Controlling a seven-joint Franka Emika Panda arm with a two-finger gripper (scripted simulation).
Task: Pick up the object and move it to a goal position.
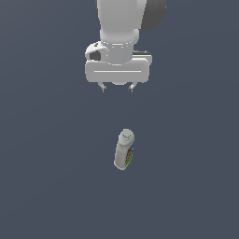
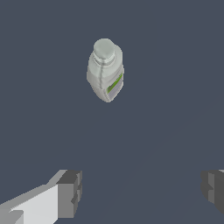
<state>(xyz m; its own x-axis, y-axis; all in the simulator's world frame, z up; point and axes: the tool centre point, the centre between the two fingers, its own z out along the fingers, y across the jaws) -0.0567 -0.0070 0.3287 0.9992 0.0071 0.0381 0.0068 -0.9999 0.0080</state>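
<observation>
Your gripper (image 1: 117,88), jaws spread and empty, hangs well apart from the bottle (image 1: 124,150), which stands upright, cap toward it.

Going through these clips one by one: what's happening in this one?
A single simulated arm is set to pick up a small bottle. Its hand is open and empty, apart from the bottle, which stands on the dark floor with its cap up. Nothing is grasped yet.
</observation>
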